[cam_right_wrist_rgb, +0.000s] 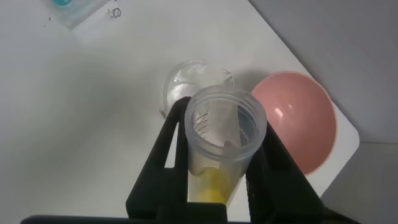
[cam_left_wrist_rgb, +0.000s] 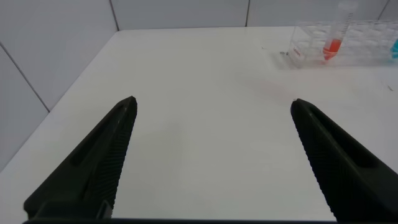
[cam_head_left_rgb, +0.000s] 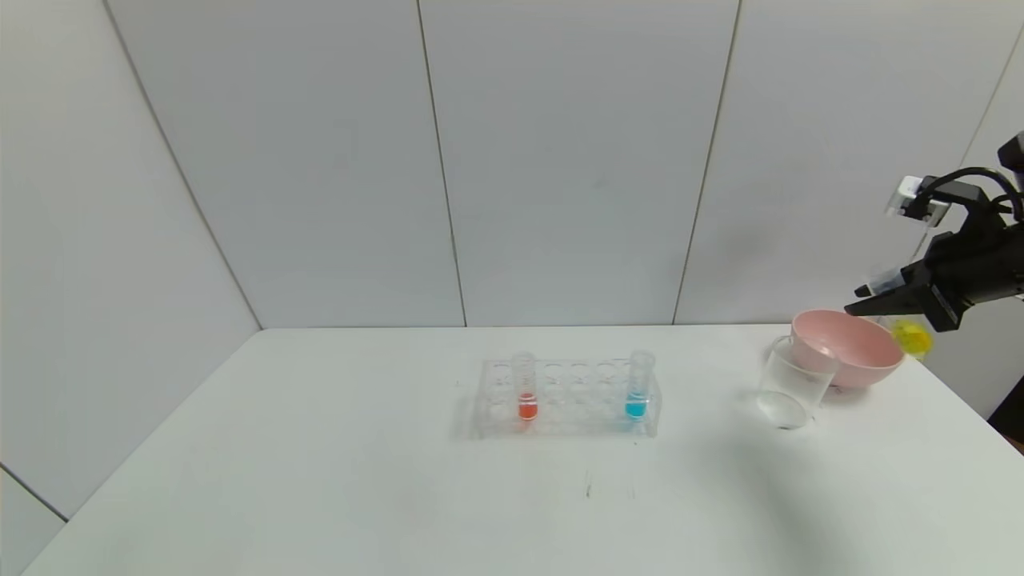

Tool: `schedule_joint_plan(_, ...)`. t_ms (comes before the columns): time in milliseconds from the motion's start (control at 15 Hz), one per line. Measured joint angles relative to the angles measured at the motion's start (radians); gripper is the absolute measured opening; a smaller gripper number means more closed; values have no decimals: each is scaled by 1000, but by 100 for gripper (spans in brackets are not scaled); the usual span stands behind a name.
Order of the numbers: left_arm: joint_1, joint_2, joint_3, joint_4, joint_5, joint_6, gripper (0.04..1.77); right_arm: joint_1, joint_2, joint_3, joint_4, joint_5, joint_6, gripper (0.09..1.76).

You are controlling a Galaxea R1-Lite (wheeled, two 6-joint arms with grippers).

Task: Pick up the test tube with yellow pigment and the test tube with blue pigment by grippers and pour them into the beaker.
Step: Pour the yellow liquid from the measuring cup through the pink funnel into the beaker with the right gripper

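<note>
The table point(cam_head_left_rgb: 320, 480) carries the tube rack point(cam_head_left_rgb: 570, 398) holding the test tube with blue pigment point(cam_head_left_rgb: 638, 386). At its right edge, the right gripper point(cam_head_left_rgb: 868, 302) hangs raised beyond the pink bowl point(cam_head_left_rgb: 850, 346) and beaker point(cam_head_left_rgb: 792, 386) — clamped around the test tube with yellow pigment point(cam_right_wrist_rgb: 219, 149). The left gripper point(cam_left_wrist_rgb: 211, 112) hovers low, jaws spread — holding nothing.

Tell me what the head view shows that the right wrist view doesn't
Head view only: the red tube and the whole rack, with the blue tube standing in it.
Right wrist view only: the yellow tube's open mouth, clamped between the right gripper's fingers.
Both: the beaker beside the pink bowl on the table.
</note>
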Motion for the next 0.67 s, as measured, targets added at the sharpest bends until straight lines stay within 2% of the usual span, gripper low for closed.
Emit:
schedule_joint_plan(333,0,0,0,0,0,0,176,5,107,-240,220,-45,-124,58)
schedule_joint_plan(667,0,0,0,0,0,0,176,29,158,-275,217,-131,-235,58)
